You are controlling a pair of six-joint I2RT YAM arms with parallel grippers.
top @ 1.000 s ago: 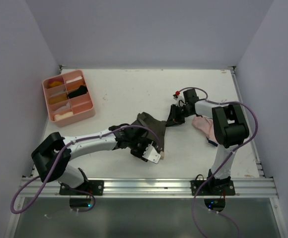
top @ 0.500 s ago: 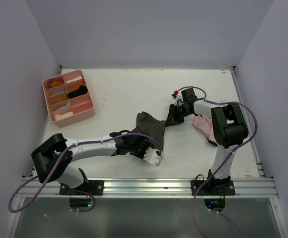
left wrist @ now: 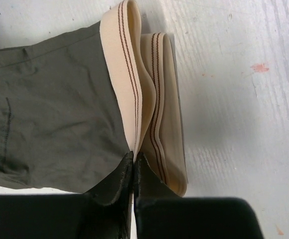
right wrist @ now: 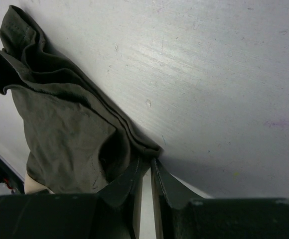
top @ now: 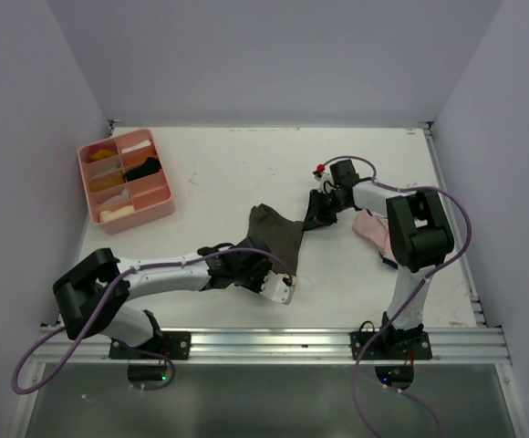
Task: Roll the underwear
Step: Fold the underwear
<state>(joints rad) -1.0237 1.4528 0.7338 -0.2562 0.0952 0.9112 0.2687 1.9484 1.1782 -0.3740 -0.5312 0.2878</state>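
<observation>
The dark olive-brown underwear (top: 277,234) lies stretched on the white table between my two grippers. In the left wrist view its olive cloth (left wrist: 50,114) ends in a cream waistband (left wrist: 134,94) with thin brown stripes, folded over on itself. My left gripper (left wrist: 134,160) is shut on that waistband's edge, at the garment's near end (top: 275,283). My right gripper (right wrist: 147,162) is shut on a bunched corner of the olive cloth (right wrist: 60,134), at the garment's far right end (top: 316,217). The pale pink underwear (top: 374,230) lies on the table beside the right arm, partly hidden by it.
A pink compartment tray (top: 160,208) with several small items stands at the far left of the table. The right arm's cable (top: 461,214) loops over the table's right side. A metal rail (top: 264,345) runs along the near edge.
My left gripper's jaws have closed onto the cream waistband and come down slightly toward the table. The right gripper has kept its hold and nudged a little toward the far side.
</observation>
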